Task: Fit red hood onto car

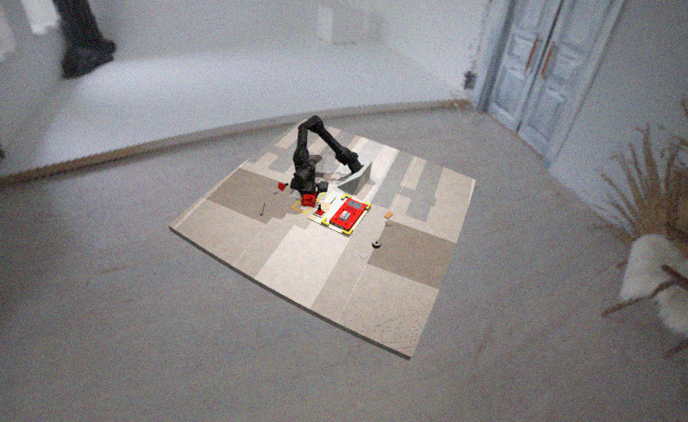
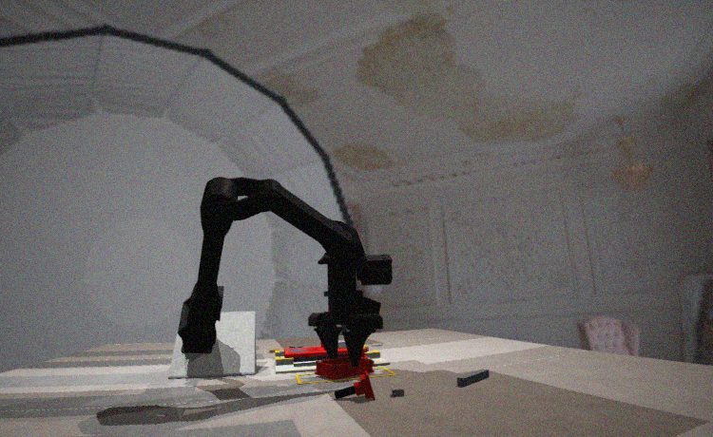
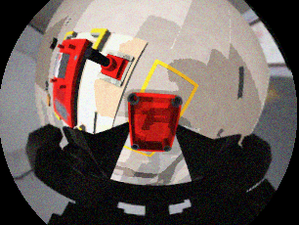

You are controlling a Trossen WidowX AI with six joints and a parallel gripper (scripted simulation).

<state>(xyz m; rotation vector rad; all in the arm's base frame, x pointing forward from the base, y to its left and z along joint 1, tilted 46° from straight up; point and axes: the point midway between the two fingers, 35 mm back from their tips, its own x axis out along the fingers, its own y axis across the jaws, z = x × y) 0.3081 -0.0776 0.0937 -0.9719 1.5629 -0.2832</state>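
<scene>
The red hood (image 1: 308,199) (image 2: 343,370) (image 3: 153,117) is level, at or just above the table inside the yellow outline (image 1: 295,207) (image 2: 306,382) (image 3: 188,79). Dark corner bosses show in the wrist view. My gripper (image 2: 343,359) (image 3: 152,125) points down with its fingers against the hood's two sides, shut on it. The red chassis (image 1: 355,208) (image 2: 302,351) (image 3: 69,95) sits in the jig with yellow corners (image 1: 369,205) (image 3: 101,35), beside the hood. The grey engine block (image 1: 345,215) (image 3: 63,66) is on its deck. Short pegs show around it; no hood is on them.
A red base with a black post (image 1: 319,210) (image 3: 114,65) stands between hood and chassis. A red-and-black part (image 1: 282,185) (image 2: 365,386), a dark bar (image 1: 262,209) (image 2: 472,377) (image 3: 240,81), an orange block (image 1: 388,215) and a black ring (image 1: 375,244) lie around. A grey panel (image 1: 356,180) (image 2: 240,336) stands near the arm.
</scene>
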